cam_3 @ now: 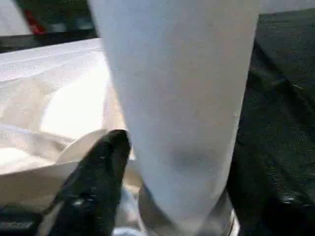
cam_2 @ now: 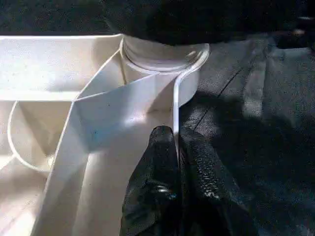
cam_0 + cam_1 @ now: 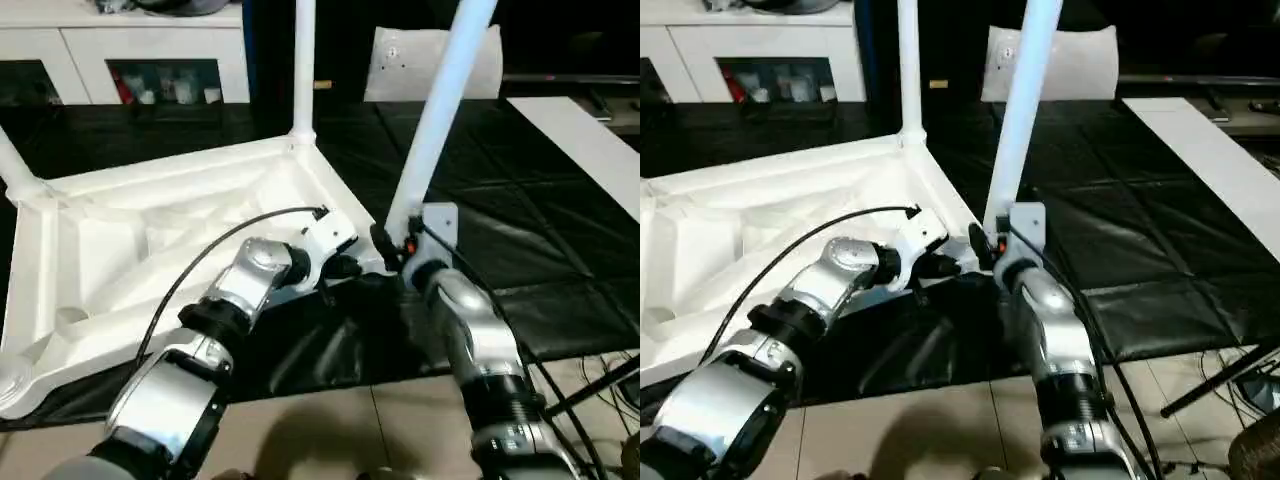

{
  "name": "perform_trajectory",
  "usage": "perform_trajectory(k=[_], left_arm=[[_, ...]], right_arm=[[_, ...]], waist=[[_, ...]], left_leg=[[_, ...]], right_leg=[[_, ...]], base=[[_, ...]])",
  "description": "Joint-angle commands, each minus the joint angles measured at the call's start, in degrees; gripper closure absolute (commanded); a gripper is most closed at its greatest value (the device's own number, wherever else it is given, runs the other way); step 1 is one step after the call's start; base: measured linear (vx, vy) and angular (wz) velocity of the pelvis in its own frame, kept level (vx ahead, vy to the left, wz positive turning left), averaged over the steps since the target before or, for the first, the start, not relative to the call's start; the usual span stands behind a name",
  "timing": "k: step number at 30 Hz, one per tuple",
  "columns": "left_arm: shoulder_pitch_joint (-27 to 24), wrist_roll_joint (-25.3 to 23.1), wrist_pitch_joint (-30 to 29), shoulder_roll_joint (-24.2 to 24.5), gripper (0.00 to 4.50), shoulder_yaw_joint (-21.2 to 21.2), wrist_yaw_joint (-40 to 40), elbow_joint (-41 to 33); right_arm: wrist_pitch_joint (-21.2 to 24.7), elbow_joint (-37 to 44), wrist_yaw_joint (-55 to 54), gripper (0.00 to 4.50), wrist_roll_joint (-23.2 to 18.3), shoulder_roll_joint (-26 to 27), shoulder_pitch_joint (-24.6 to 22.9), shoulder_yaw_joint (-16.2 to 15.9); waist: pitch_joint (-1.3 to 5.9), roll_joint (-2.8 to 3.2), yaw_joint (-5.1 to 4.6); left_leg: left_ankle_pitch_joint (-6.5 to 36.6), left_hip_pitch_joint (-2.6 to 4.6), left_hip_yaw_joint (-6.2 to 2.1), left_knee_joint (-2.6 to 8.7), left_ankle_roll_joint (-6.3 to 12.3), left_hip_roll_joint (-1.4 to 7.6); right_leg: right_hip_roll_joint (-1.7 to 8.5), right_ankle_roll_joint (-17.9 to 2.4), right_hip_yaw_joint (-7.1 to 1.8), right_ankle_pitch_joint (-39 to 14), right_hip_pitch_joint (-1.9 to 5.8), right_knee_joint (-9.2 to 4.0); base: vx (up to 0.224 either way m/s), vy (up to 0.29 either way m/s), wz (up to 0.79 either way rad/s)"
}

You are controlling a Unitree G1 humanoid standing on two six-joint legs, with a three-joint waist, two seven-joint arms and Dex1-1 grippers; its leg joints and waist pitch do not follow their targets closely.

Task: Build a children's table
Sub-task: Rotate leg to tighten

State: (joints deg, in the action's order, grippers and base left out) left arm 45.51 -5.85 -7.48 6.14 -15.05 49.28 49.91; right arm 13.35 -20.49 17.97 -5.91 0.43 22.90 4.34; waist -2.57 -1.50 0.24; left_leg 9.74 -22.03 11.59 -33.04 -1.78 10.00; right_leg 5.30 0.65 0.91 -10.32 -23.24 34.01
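Observation:
The children's table top [image 3: 150,220] lies upside down on a black mat, ribbed underside up. Legs stand in its far corner [image 3: 304,60] and its left corner [image 3: 15,170]. A third leg [image 3: 440,110] leans up out of the near right corner socket [image 2: 162,54]. My right gripper [image 3: 395,245] straddles this leg's base, open, with one black finger [image 1: 98,182] against the leg and a gap on the other side. My left gripper [image 2: 177,142] is shut on the top's thin rim wall just beside that socket.
A whitish panel stands at the back of the mat. A long white board [image 3: 590,140] lies at the right. White cabinets [image 3: 130,50] line the back left. Cables [image 3: 600,370] trail on the floor near my right arm.

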Motion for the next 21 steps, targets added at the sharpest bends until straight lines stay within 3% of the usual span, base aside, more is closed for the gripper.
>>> perform_trajectory(k=[1,2,4,8,12,15,19,21], left_arm=[[-1.23,2.75,4.50,-0.42,4.50,-0.91,4.76,-2.21],[-2.05,2.88,6.42,1.16,4.50,-1.43,7.75,-2.74],[-3.15,3.37,8.17,3.12,4.50,-2.03,12.13,-3.58],[-4.62,3.39,10.02,6.36,4.50,-3.20,18.66,-4.57],[-5.45,3.33,11.73,8.58,4.50,-3.74,24.12,-5.06],[-6.29,3.86,13.50,11.26,4.50,-4.91,30.96,-5.98],[-6.52,3.69,14.58,13.10,4.50,-5.86,34.34,-6.36],[-6.61,3.86,14.76,14.14,4.50,-6.19,36.57,-6.72]], right_arm=[[-0.01,2.69,8.22,1.22,-2.99,0.40,-1.52,-6.17],[-0.24,4.23,10.79,0.95,-3.58,-1.54,-2.54,-6.26],[-0.68,5.94,14.38,0.95,-4.30,-4.30,-3.61,-6.36],[-0.86,8.13,22.16,0.58,-5.42,-9.71,-4.89,-7.09],[-0.06,9.84,31.49,0.58,-6.94,-14.51,-5.84,-8.43],[1.36,11.71,42.07,0.58,-9.67,-19.86,-6.31,-11.28],[2.13,12.10,47.89,0.58,-10.72,-22.73,-5.97,-12.97],[3.13,11.83,50.47,0.83,-11.34,-23.85,-5.39,-13.61]], waist=[[3.38,-0.38,0.42],[3.34,-0.43,0.49],[3.25,-0.31,0.45],[3.18,-0.14,0.52],[3.21,-0.10,0.64],[3.14,-0.02,1.23],[3.12,-0.14,1.82],[3.14,-0.11,2.12]], left_leg=[[14.38,0.92,-1.26,3.77,2.85,2.66],[14.36,0.92,-1.29,3.81,3.15,2.68],[14.55,0.80,-1.28,3.84,3.52,2.71],[15.88,1.05,-1.24,3.94,2.44,2.91],[15.88,1.20,-1.15,3.80,3.04,2.97],[16.02,1.27,-1.17,3.84,3.34,3.07],[16.22,1.39,-1.07,3.88,2.90,3.25],[16.10,1.39,-1.09,3.98,2.22,3.33]], right_leg=[[2.45,-11.43,-1.31,-11.78,2.18,-4.33],[2.43,-11.61,-1.25,-11.80,2.29,-4.36],[2.43,-11.73,-1.27,-12.15,2.34,-4.33],[2.45,-12.30,-1.32,-13.80,2.11,-4.31],[2.47,-13.24,-1.31,-12.09,2.07,-4.18],[2.48,-13.24,-1.33,-12.60,2.16,-4.17],[2.57,-13.38,-1.37,-13.15,1.95,-4.05],[2.50,-13.58,-1.22,-13.37,2.05,-3.87]], base=[[0.000,0.000,0.00],[0.000,0.000,0.00],[0.000,0.000,0.00],[0.000,0.000,0.00],[0.000,0.000,0.00],[0.000,0.000,0.00],[0.000,0.000,0.00],[0.000,0.000,0.00]])
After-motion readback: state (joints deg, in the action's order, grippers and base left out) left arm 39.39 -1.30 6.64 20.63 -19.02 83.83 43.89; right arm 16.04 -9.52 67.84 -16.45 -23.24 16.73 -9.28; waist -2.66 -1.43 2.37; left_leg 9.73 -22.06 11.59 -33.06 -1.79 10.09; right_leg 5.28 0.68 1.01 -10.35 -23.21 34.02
